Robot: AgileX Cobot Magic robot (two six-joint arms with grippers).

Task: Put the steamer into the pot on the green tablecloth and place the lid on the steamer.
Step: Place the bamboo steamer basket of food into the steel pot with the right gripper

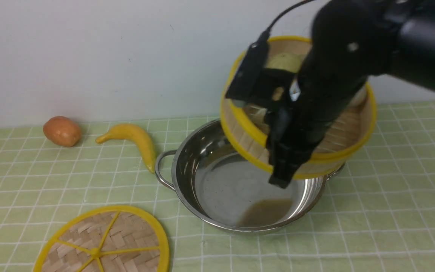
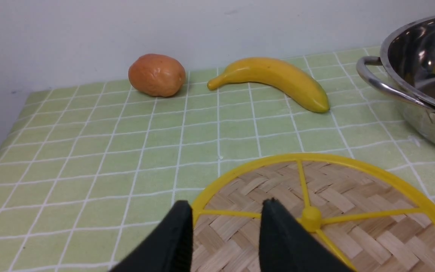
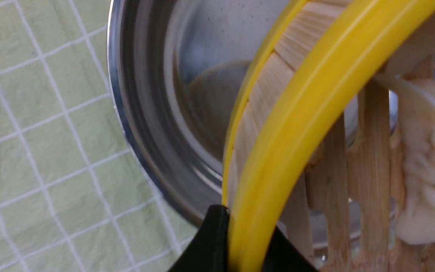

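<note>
The right claw [image 1: 282, 174] is shut tight on the yellow rim of the steamer [image 1: 347, 128], with one finger inside the rim and one outside. It holds the steamer up in the air and tipped, so its open top faces the near edge of the tabletop. The steamer hangs over the far right part of the pot [image 1: 217, 181] and is not down inside it. I cannot tell if it touches the pot's rim. A pale bun [image 1: 283, 60] sits inside the steamer.

From the right wrist, the claw [image 3: 240, 241] pinches the steamer [image 3: 300, 105] rim. A white dumpling [image 3: 425, 170] lies on the slats, and the shiny pot [image 3: 157, 113] is just below, on the green tablecloth [image 3: 32, 132].

The pot stands in the middle of the green tablecloth [image 1: 51, 177]. The lid [image 1: 100, 241] lies flat by the near edge, near the left corner, apart from the pot.

The left claw [image 2: 227, 206] is open, with nothing between its fingers. It hangs in the air on the near side of the lid [image 2: 353, 196]. It does not touch the lid.

A banana [image 1: 134, 139] lies just left of the pot, and a brown potato [image 1: 62, 131] sits by the far edge, near the far left corner
</note>
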